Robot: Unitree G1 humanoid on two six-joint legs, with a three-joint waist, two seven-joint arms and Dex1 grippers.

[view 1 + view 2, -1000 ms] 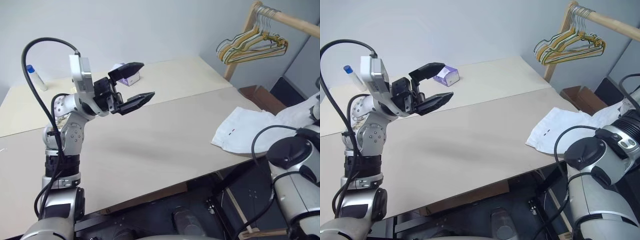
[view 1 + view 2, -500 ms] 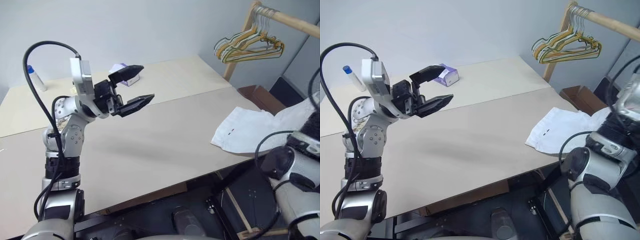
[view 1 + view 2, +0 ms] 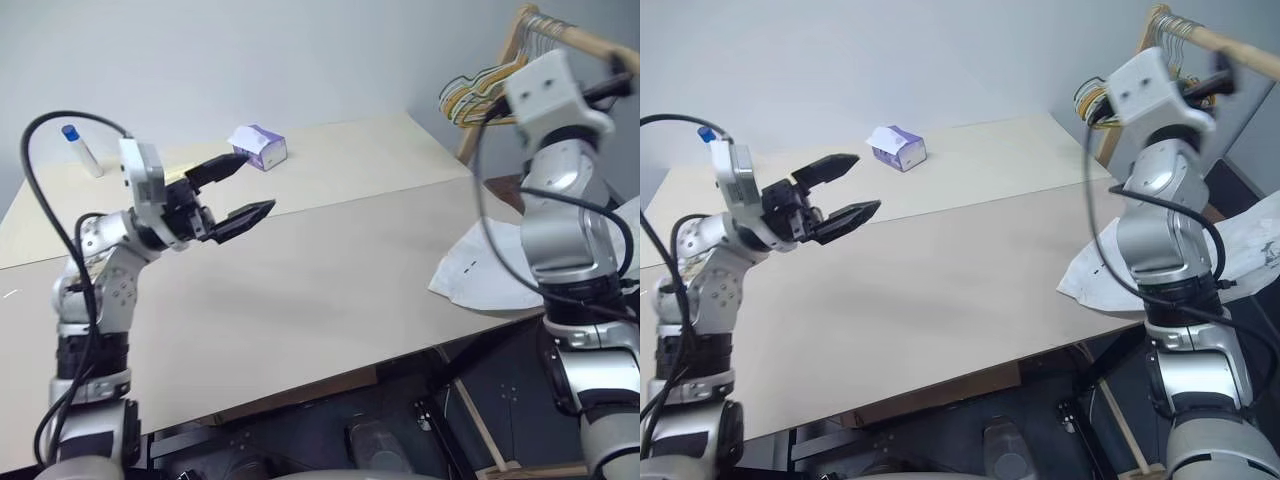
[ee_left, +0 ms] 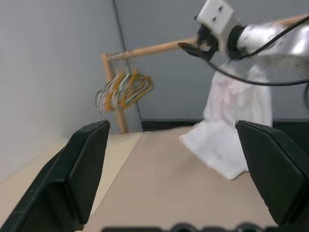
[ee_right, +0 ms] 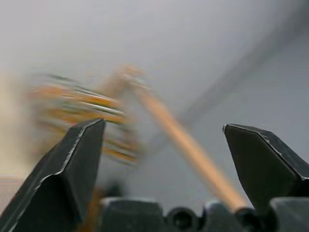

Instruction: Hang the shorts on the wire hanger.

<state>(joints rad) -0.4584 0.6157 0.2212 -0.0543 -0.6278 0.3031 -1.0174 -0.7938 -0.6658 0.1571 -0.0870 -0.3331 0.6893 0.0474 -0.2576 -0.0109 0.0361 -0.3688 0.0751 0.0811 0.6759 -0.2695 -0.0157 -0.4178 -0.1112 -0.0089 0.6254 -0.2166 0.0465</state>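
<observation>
Both grippers gape empty, the left gripper (image 3: 237, 187) over the table (image 3: 320, 290), the right gripper (image 4: 193, 43) raised by the bunch of hangers (image 4: 123, 90), while the shorts (image 3: 480, 270) (no readable label) drape off the table's right edge.

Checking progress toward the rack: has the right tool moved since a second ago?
Yes. The right tool has risen from low beside the shorts to the wooden rail, near the bunch of hangers, fingers open.

Shorts (image 3: 480, 280) at table's (image 3: 300, 300) right edge
</observation>
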